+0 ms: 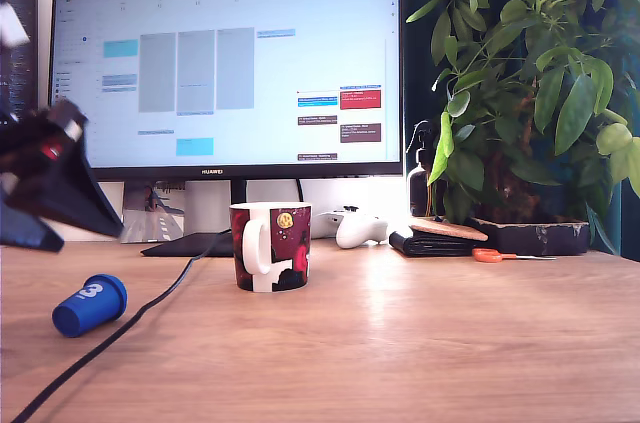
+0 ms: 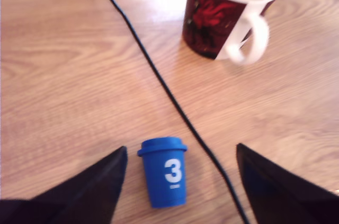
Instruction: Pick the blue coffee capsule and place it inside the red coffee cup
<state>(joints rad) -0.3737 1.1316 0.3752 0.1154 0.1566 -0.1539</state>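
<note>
Black cable (image 1: 120,328) crosses wooden desk (image 1: 420,343); monitor (image 1: 225,58), plant (image 1: 530,73) behind; jaws spread, empty.

My hand (image 2: 180,181) spread wide above bench (image 2: 63,65), fingers (image 2: 90,195) flanking blue capsule (image 2: 164,173) without touching. Capsule lies on side, white "3" up. Black cable (image 2: 159,78) just beside capsule. Red cup (image 2: 225,15) upright beyond cable.

Low desk-level exterior view faces the monitor (image 1: 225,58); the close wrist view looks down; both share the red coffee cup (image 1: 270,245).
</note>
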